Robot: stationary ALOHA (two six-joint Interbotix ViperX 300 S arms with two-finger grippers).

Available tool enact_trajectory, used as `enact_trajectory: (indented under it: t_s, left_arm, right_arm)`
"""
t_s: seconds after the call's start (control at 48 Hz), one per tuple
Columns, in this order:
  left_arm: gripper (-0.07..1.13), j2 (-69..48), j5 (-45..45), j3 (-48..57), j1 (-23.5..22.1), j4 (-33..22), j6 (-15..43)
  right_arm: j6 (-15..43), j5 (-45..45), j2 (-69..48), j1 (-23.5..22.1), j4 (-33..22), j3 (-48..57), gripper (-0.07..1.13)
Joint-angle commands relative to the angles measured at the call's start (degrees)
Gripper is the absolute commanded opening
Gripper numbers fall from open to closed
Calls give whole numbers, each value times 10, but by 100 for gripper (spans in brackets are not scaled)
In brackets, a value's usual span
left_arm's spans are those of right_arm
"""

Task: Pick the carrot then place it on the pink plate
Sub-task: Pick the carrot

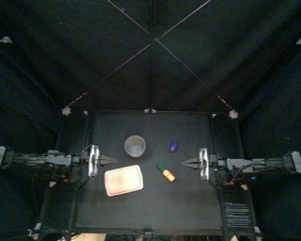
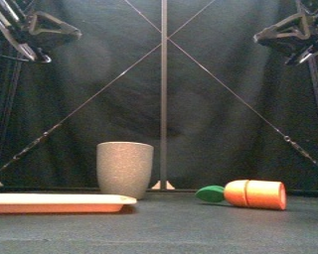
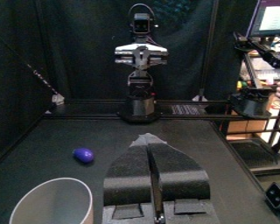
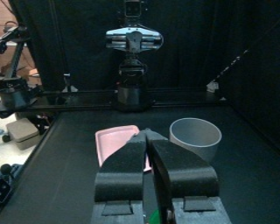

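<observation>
My left end effector [image 3: 157, 179] is shut. Its two jaws are pressed together and there is nothing between them. It hangs in the air over the left side of the black tabletop [image 1: 179, 209]. My right end effector [image 4: 149, 171] is shut too and holds nothing. It hangs over the right side, well apart from the left one. Both are high above the toys.

The orange toy carrot with a green leafy end [image 2: 254, 193] lies flat on the tabletop near the middle, between the two end effectors and below them. Neither one touches it. Its green end points to the left. The flat pink tray [image 1: 123, 179] lies near the carrot on its left, but the two are apart. Behind the tray the tall grey speckled cup [image 2: 124, 169] stands upright. A small dark blue toy [image 1: 175, 147] lies to the right of the cup and behind the carrot, apart from both.
</observation>
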Motion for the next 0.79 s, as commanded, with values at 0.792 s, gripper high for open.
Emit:
enact_trajectory:
  t_s: [0.792]
  left_arm:
    - [-2,-41,35,-1,12,9,3]
  right_arm:
    - [168,113,258,-13,70,-52,36]
